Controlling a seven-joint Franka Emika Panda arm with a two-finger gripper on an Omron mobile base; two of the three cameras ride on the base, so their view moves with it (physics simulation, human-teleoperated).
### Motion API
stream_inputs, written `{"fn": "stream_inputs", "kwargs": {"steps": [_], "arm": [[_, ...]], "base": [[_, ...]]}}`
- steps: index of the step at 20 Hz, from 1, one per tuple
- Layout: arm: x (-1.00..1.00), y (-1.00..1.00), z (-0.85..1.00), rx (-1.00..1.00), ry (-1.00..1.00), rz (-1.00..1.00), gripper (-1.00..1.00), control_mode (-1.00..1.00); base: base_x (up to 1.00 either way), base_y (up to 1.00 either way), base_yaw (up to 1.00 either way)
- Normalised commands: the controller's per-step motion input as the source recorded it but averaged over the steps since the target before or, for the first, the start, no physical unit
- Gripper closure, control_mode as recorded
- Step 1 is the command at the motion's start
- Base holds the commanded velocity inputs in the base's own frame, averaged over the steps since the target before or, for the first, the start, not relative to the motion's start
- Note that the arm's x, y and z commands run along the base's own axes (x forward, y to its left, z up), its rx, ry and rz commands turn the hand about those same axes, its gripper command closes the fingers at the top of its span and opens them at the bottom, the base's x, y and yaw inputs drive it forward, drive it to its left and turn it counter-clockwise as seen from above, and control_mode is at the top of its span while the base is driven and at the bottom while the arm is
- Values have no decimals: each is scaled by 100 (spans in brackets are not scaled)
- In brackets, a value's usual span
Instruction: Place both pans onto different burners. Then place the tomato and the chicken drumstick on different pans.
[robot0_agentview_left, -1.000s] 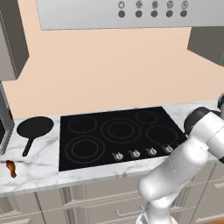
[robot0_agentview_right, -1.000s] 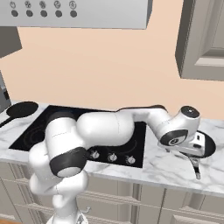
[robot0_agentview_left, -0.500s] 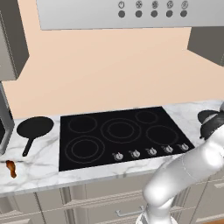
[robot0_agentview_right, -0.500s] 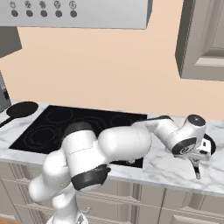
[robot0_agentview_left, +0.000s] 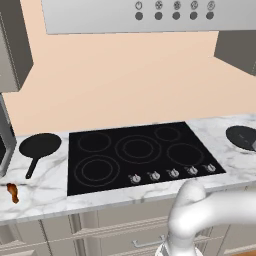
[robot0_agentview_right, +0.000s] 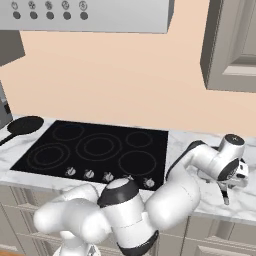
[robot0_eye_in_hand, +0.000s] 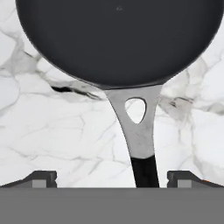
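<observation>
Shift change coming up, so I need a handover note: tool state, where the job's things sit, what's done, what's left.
Tool: open, holding nothing, poised over the right pan's handle.
Right pan: on the marble right of the cooktop.
Left pan: on the counter left of the cooktop.
Chicken drumstick: counter's front left.
Tomato: not spotted.
Done: nothing.
Left: both pans onto burners, then the food.

A matte black round frying pan (robot0_eye_in_hand: 118, 39) with a grey metal neck and black grip is seen on the white marble counter (robot0_eye_in_hand: 65, 144), veined in grey. A second black pan (robot0_agentview_left: 39, 146) is shown left of the glossy black cooktop (robot0_agentview_left: 140, 155), ringed in thin grey. An orange-brown drumstick (robot0_agentview_left: 12, 192) is noted near left.
</observation>
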Motion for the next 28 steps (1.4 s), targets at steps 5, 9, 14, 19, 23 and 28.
{"fn": "stream_inputs", "kwargs": {"steps": [5, 9, 14, 19, 23, 28], "arm": [[5, -16, -29, 0, 3, 2, -100, -100], [10, -18, -30, 0, 0, 1, -100, -100], [7, -21, -15, 0, 0, 2, -100, -100], [0, -4, -23, 0, 5, 3, -100, -100], [0, 0, -29, 0, 6, 1, -100, -100], [0, 0, -7, 0, 2, 0, 100, -100]], "base": [[0, 0, 0], [0, 0, 0], [0, 0, 0], [0, 0, 0], [0, 0, 0], [0, 0, 0]]}}
